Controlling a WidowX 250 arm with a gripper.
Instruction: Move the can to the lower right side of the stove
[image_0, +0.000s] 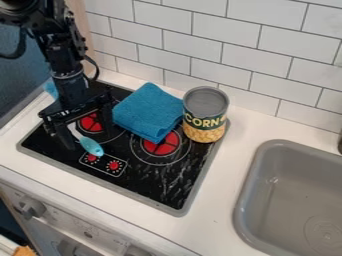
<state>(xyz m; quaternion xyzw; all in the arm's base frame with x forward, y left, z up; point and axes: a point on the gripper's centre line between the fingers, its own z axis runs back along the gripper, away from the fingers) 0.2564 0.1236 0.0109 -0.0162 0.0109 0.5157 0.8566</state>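
My gripper (88, 126) hangs over the left part of the stove, its fingers apart, well to the left of the can. The can (204, 116), a corn can with a grey top, stands upright at the stove's upper right corner, beside the blue cloth. The black stove top (165, 188) has a grey border and red burner centres; its lower right part shows bare black surface.
A folded blue cloth (148, 112) lies on the back middle of the stove, between gripper and can. A light-blue spoon (91, 146) is by the gripper's left finger. Right of the stove is a grey sink (294, 200); a tiled wall (220, 47) stands behind.
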